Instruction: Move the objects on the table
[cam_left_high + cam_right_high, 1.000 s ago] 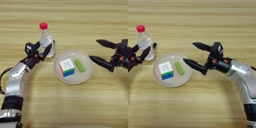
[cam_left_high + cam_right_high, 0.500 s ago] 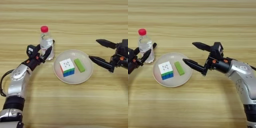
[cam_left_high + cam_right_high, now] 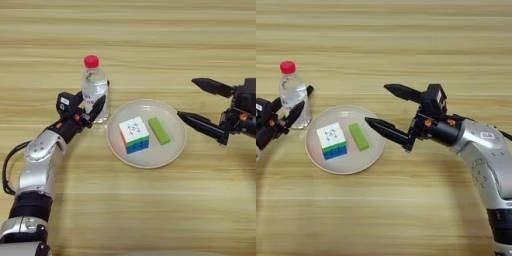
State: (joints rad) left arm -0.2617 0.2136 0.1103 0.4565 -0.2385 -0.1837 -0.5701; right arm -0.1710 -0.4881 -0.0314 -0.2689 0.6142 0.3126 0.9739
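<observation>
Altogether one bottle [image 3: 94,88], cube [image 3: 134,135], block [image 3: 159,131].

**Colours on the table**

Light-brown table [image 3: 150,30] with lengthwise grain stripes. Clear bottle [image 3: 95,92], red cap [image 3: 91,61]. White plate [image 3: 150,156]. On it, a cube [image 3: 134,135]: white top, green and blue bands on one side, orange on another. Beside it, a green block [image 3: 159,131]. Black fingers [image 3: 387,131], silver-grey arm [image 3: 481,150].
</observation>
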